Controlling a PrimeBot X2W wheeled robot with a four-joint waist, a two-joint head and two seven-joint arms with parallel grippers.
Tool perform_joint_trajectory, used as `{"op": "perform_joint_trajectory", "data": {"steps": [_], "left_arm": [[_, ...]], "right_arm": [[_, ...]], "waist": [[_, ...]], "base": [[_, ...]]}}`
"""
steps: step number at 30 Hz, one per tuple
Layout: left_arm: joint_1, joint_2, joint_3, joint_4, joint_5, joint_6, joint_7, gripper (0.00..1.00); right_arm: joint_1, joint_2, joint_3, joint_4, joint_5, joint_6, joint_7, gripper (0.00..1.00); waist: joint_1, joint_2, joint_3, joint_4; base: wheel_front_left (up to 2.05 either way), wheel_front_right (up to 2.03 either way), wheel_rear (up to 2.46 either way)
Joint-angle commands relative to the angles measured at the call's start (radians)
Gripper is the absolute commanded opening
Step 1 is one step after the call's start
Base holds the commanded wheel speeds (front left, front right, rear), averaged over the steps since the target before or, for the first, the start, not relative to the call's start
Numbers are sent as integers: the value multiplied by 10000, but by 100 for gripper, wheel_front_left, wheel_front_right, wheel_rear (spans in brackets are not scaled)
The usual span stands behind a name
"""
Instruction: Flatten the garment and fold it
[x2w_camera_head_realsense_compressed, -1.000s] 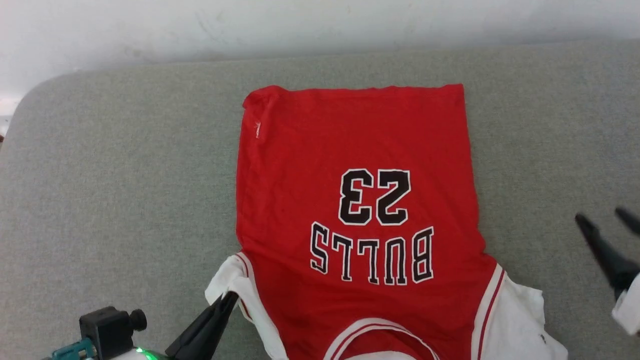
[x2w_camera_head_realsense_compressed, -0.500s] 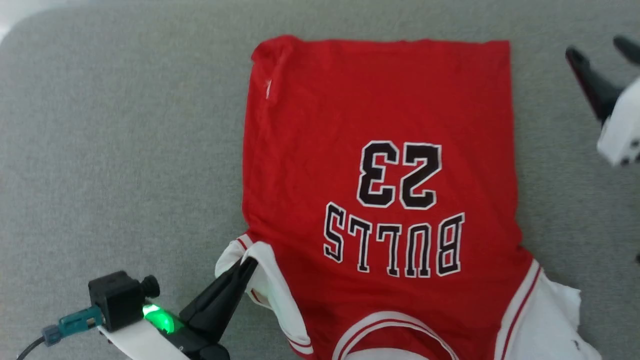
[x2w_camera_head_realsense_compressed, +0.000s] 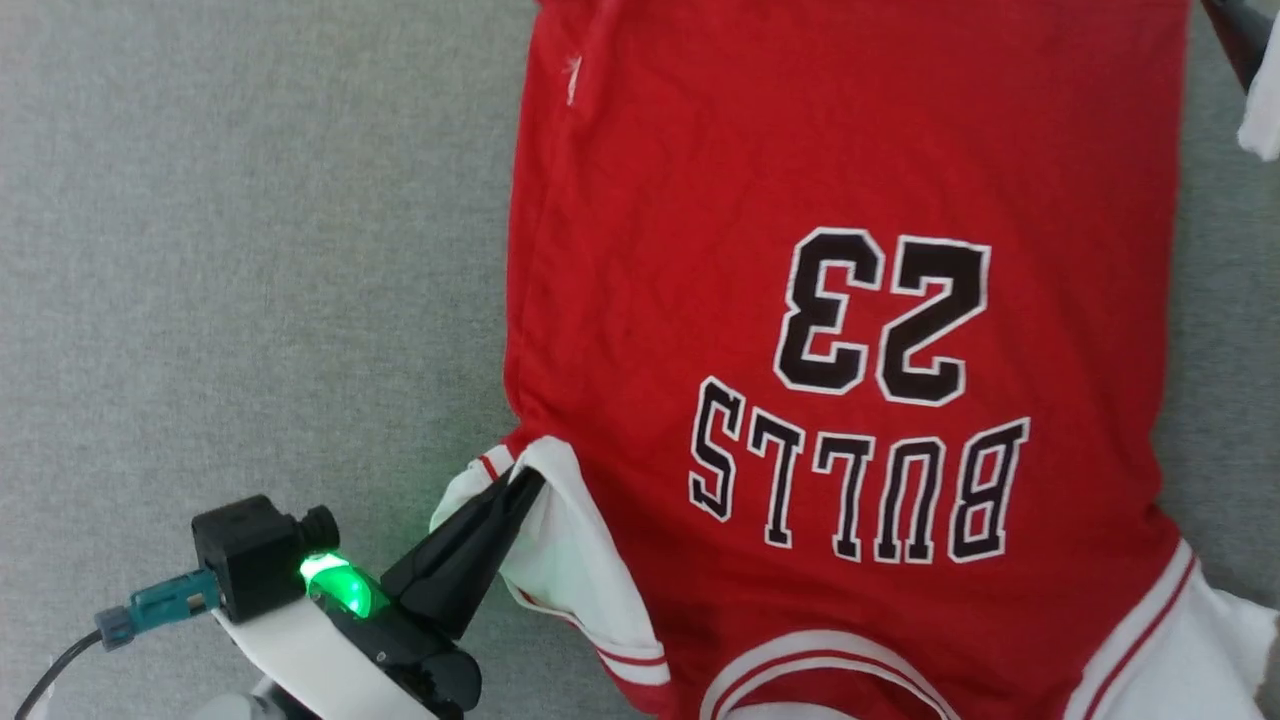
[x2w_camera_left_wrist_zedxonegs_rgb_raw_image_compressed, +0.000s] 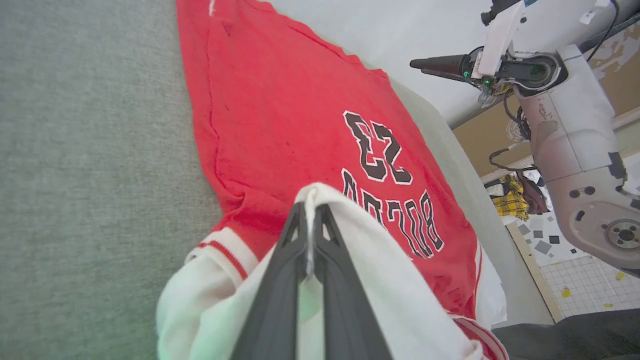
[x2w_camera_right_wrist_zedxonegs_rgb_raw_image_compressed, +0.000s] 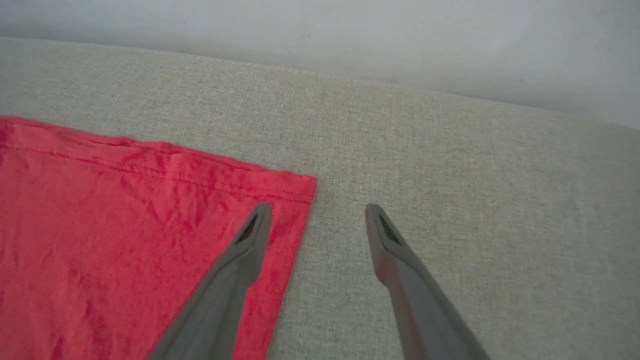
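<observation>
the garment (x2w_camera_head_realsense_compressed: 850, 300) lies flat, lettering up, on the grey cushion (x2w_camera_head_realsense_compressed: 250, 250). its long axis runs away from the robot: collar near, hem far. the left gripper (x2w_camera_head_realsense_compressed: 525, 482), fingers pressed together, pinches the white sleeve (x2w_camera_head_realsense_compressed: 570, 570) at the near left. the right gripper (x2w_camera_right_wrist_zedxonegs_rgb_raw_image_compressed: 317, 212), fingers spread and empty, sits at the far right hem corner (x2w_camera_right_wrist_zedxonegs_rgb_raw_image_compressed: 300, 187) (one finger over cloth, one over cushion) — so it looks the nearer arm for that corner.

Left of the garment (x2w_camera_head_realsense_compressed: 800, 150) the grey cushion (x2w_camera_head_realsense_compressed: 250, 250) is bare, wide room for passing. By my right pincer (x2w_camera_right_wrist_zedxonegs_rgb_raw_image_compressed: 318, 210) lies the garment's corner; beyond it, bare cushion until the wall (x2w_camera_right_wrist_zedxonegs_rgb_raw_image_compressed: 320, 30).
</observation>
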Motion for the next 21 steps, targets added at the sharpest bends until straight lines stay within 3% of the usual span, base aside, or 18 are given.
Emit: {"op": "perform_joint_trajectory", "data": {"steps": [1, 10, 11, 13, 21], "left_arm": [[-199, -61, -14, 33, 100, -90, -31, 0], [-535, -179, -55, 145, 159, -200, -54, 0], [-551, -179, -48, 165, 154, -207, -60, 0], [-572, -182, -33, 200, 143, -217, -79, 0], [-693, -233, 11, 343, 80, -255, -141, 0]], "right_arm": [[-235, 68, -108, 124, -132, -7, 27, 100], [-606, 448, -830, 739, -756, -7, 84, 98], [-611, 496, -865, 774, -773, -7, 142, 57], [-627, 578, -940, 806, -781, -7, 243, 0], [-543, 670, -837, 689, -641, -7, 251, 0]], "waist": [[-2, 0, 504, 328], [-2, 0, 1004, 561], [-2, 0, 1028, 571], [-2, 0, 1062, 582], [-2, 0, 946, 505]], "base": [[0, 0, 0], [0, 0, 0], [0, 0, 0], [0, 0, 0], [0, 0, 0]]}}
